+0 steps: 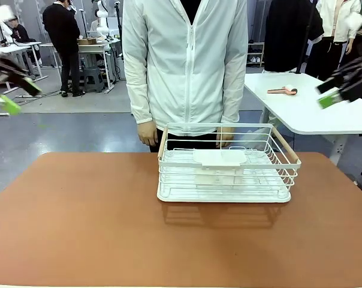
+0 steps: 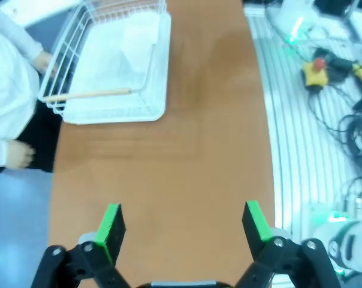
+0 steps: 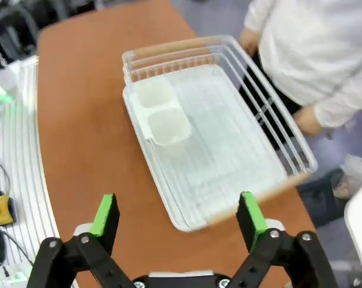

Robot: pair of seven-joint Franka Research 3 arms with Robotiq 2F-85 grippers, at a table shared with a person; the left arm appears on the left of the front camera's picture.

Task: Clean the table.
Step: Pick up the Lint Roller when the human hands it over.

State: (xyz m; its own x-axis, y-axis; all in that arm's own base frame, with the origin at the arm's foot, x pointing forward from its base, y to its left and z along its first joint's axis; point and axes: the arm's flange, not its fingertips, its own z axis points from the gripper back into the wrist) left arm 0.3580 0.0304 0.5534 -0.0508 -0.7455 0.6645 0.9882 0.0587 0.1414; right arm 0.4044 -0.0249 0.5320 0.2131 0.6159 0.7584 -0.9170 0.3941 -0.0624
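Two hands hang well above the reddish-brown tabletop (image 1: 79,210), which stretches across the lower half of the front view. The left hand (image 1: 20,96) is high at its own side and the right hand (image 1: 329,91) is high at the other. Each wrist view shows its own green pads spread wide, with nothing between them.

The tabletop carries a white wire rack (image 1: 223,197), set toward the far edge. A person stands just behind it, with one of the person's hands (image 1: 147,132) close by the rack's far corner.

The main risk is probably a descent toward the rack while that hand is so near, which could bring a robot finger against the person. The rack is also broad with thin wires. A grip on one rim alone would likely tip it, and the white holder (image 1: 220,159) lying inside could slide or drop out.

The right wrist view looks down into the rack and shows that the holder has two shallow cups, both apparently empty. The front view, seeing it nearly edge-on, shows it as a flat slab. The left wrist view takes in the robot's side of the tabletop, where cables (image 2: 349,126) lie close beyond the edge. The front view takes in a white-topped table (image 1: 313,114) behind the right hand.
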